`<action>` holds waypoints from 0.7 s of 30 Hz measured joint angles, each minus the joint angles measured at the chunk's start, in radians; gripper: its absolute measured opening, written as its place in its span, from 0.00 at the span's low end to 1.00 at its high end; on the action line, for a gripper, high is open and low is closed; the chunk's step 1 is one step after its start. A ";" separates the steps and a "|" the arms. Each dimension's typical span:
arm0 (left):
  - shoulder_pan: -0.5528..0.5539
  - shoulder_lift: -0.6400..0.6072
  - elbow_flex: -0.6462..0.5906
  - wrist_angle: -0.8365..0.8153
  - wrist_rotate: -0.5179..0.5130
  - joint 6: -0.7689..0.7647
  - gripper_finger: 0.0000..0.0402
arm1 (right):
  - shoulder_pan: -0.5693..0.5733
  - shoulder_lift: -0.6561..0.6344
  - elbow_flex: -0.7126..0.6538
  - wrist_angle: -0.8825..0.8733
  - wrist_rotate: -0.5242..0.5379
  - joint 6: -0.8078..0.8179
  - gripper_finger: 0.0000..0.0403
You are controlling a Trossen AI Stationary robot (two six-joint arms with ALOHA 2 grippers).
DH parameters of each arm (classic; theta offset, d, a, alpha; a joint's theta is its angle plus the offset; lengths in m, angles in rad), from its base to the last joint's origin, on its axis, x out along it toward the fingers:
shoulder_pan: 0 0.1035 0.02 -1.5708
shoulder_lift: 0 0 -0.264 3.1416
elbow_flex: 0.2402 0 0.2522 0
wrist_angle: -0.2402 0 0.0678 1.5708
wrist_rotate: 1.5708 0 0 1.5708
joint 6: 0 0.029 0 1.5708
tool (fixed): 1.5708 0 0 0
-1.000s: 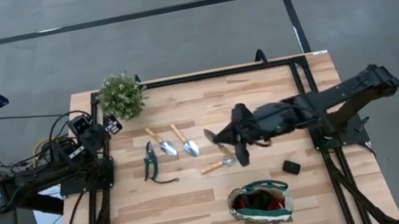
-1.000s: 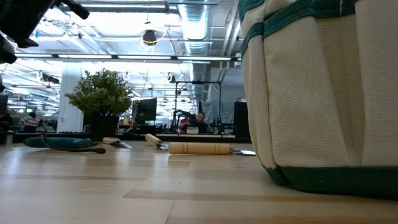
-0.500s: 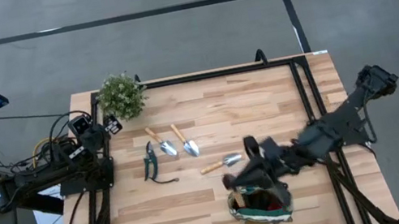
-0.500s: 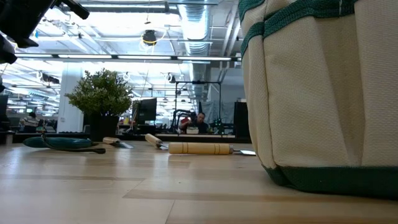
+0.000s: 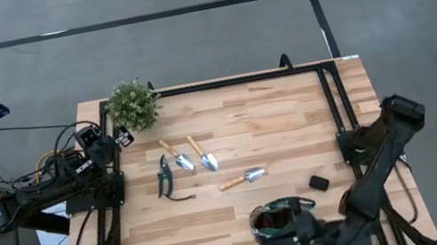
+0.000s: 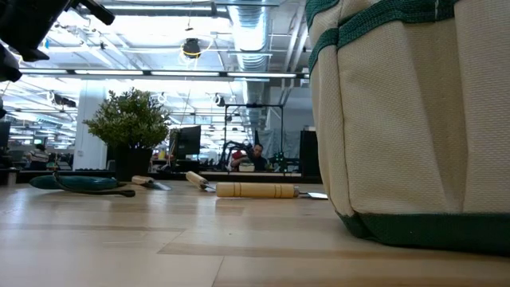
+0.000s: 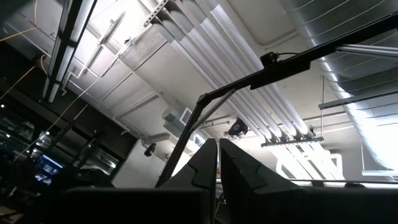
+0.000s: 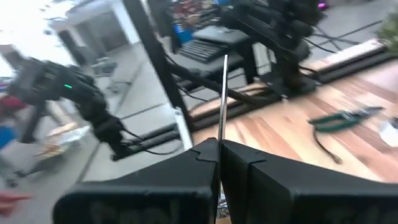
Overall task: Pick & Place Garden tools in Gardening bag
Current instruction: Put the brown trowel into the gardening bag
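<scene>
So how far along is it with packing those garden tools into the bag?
Partway. The right gripper, fingers shut on a thin metal tool, is at the gardening bag. Left on the table: three wooden-handled tools and the pruning shears. The bag's contents don't show clearly. The left arm waits at the table's left edge.

You see the gardening bag [image 5: 283, 222] at the table's 6 o'clock edge partly covered by the right arm; its contents are too dark to tell. In the low view its wall [image 6: 414, 112] is cut off.
</scene>
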 joint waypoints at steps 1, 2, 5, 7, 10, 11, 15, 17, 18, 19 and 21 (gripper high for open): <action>0.000 0.002 0.000 0.000 0.000 0.000 0.04 | 0.003 0.023 0.000 0.001 0.028 0.009 0.00; 0.000 0.003 0.000 0.000 0.000 0.000 0.04 | 0.008 0.045 0.000 -0.001 0.061 0.009 0.00; 0.000 0.012 0.000 0.000 0.000 0.000 0.04 | 0.000 0.097 0.000 0.001 0.107 -0.005 0.00; 0.000 0.022 0.000 0.000 0.000 0.000 0.04 | -0.018 0.124 0.000 0.010 0.106 -0.006 0.00; 0.000 0.044 0.000 0.000 0.000 0.000 0.04 | -0.046 0.169 0.000 0.063 0.096 -0.056 0.00; 0.000 0.052 0.000 0.000 0.000 0.000 0.04 | -0.053 0.177 0.000 0.093 0.093 -0.083 0.00; 0.000 0.092 0.000 0.000 0.000 0.000 0.04 | -0.064 0.171 0.001 0.169 0.067 -0.204 0.00; 0.000 0.118 0.000 0.000 0.000 0.000 0.04 | -0.065 0.164 0.000 0.162 0.067 -0.255 0.00; 0.000 0.131 0.000 0.000 0.000 0.000 0.04 | -0.065 0.157 0.000 0.148 0.065 -0.262 0.00; 0.000 0.145 0.000 0.000 0.000 0.000 0.04 | -0.067 0.152 0.000 0.139 0.066 -0.259 0.00; 0.000 0.173 0.000 0.000 0.000 0.000 0.04 | -0.067 0.148 0.002 0.095 0.070 -0.238 0.00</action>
